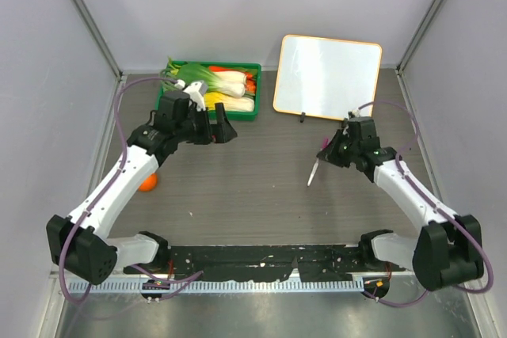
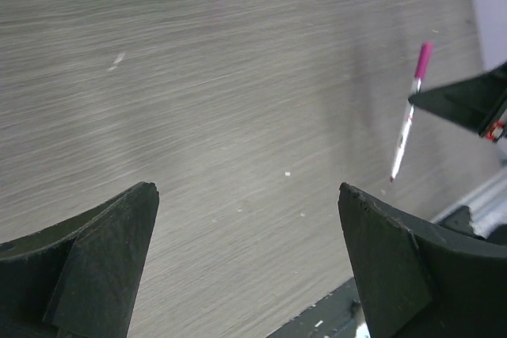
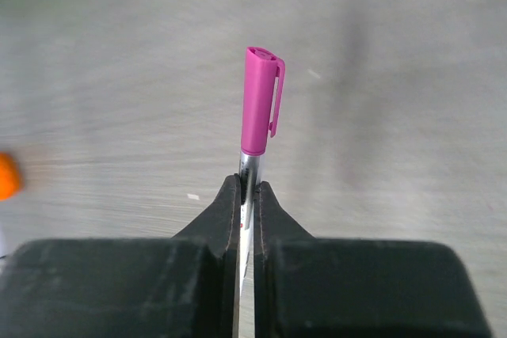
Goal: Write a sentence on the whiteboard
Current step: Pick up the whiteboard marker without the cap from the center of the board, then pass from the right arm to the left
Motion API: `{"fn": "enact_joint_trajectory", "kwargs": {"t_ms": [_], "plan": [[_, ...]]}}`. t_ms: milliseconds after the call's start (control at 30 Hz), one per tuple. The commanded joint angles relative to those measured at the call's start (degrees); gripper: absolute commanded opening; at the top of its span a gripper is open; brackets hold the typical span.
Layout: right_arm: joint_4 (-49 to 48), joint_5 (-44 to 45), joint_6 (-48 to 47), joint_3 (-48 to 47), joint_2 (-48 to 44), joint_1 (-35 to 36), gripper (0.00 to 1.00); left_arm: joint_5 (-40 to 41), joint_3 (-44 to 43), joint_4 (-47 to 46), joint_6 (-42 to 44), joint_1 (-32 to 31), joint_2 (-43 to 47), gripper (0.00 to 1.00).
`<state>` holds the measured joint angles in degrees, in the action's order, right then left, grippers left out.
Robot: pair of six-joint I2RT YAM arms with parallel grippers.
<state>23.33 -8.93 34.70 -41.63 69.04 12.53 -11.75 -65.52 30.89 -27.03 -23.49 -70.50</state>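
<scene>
Overhead, the whiteboard [image 1: 327,77] stood toward the worktop's [image 1: 253,195] far right corner, just beside a green tray [image 1: 238,64] of vegetables. The right fingers [image 1: 328,150] gripped a pink-capped marker [image 1: 315,170] near the board's near edge, while the left fingers [image 1: 225,123] hung by the tray's near edge. A small orange ball [image 1: 148,183] lay toward the left edge.

From the left wrist, the left fingers [image 2: 95,259] stood wide apart over bare worktop, the marker [image 2: 408,116] tilted well beyond them.

From the right wrist, the right fingers [image 3: 226,211] pinched the marker's [image 3: 260,100] pale barrel, cap pointing away.
</scene>
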Motion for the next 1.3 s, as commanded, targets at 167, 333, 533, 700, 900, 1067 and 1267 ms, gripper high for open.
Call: {"fn": "enact_joint_trajectory", "kwargs": {"t_ms": [167,333,533,700,900,1067,1267], "plan": [[-17.17,-10.49,6.69,-7.06,-9.53,1.00,0.01,-19.70,-4.97,-18.04,-8.11,-8.58,-7.80,1.00],[-19.47,-13.22,9.16,-7.50,-9.27,1.09,0.01,-24.28,-7.78,-26.67,-11.82,-13.77,-14.92,0.98],[-20.34,-12.69,11.09,-7.94,-9.80,1.00,0.01,-26.75,-8.93,-32.28,-15.16,-16.59,-22.22,0.81],[-21.22,-13.04,12.59,-8.21,-9.80,1.09,0.01,-27.80,-8.49,-33.97,-16.04,-17.65,-24.33,0.63],[-21.13,-12.17,12.85,-8.03,-10.15,1.09,0.01,-29.38,-5.94,-40.03,-19.55,-17.91,-24.95,0.40],[-21.57,-11.55,14.08,-7.59,-10.67,1.09,0.01,-30.18,-6.38,-39.51,-19.47,-18.35,-26.62,0.39],[-22.10,-10.58,14.87,-7.59,-11.12,1.09,0.01,-28.51,-6.20,-36.61,-17.10,-18.35,-26.09,0.37]]}}
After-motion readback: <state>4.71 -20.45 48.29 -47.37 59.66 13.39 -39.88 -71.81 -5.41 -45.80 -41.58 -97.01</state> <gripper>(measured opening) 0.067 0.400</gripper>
